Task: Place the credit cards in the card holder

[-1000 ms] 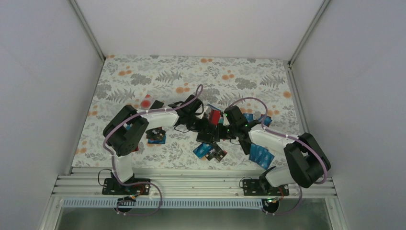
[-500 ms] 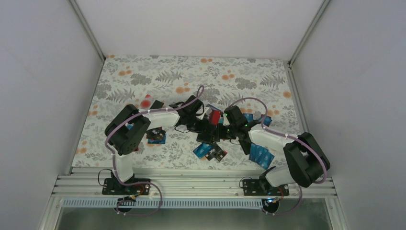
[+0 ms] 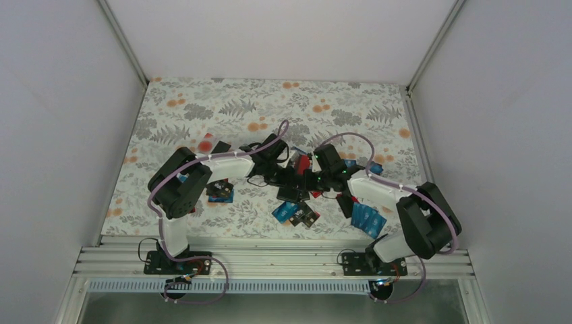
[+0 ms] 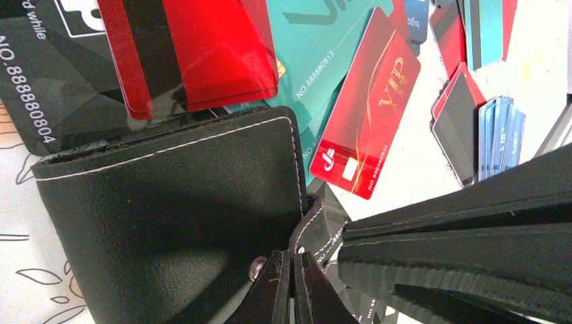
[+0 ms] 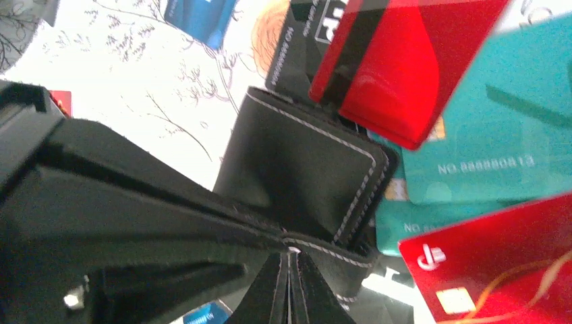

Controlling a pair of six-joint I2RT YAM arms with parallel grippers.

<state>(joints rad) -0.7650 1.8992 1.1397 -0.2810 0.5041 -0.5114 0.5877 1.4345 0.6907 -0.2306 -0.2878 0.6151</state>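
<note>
The black card holder [image 3: 291, 192] with white stitching lies at the table's middle, amid scattered credit cards. In the left wrist view the card holder [image 4: 168, 202] fills the lower left, with a black-striped red card lying beyond its top edge and a red VIP card [image 4: 367, 115] and a teal card [image 4: 317, 40] beside it. My left gripper [image 4: 292, 260] is shut on the holder's stitched strap by the snap. My right gripper [image 5: 289, 255] is shut on the stitched edge of the card holder [image 5: 303, 162]. Both grippers [image 3: 295, 179] [image 3: 308, 182] meet tip to tip.
A stack of blue cards [image 3: 368, 219] lies by the right arm. More cards [image 3: 295, 214] lie near the front edge, and others [image 3: 220, 191] under the left arm. A red spot [image 3: 204, 144] lies at the left. Grey walls close the table on three sides.
My left gripper has shut its jaws on the holder's strap. The right arm has shifted slightly toward the back. The card holder has stayed where it was.
</note>
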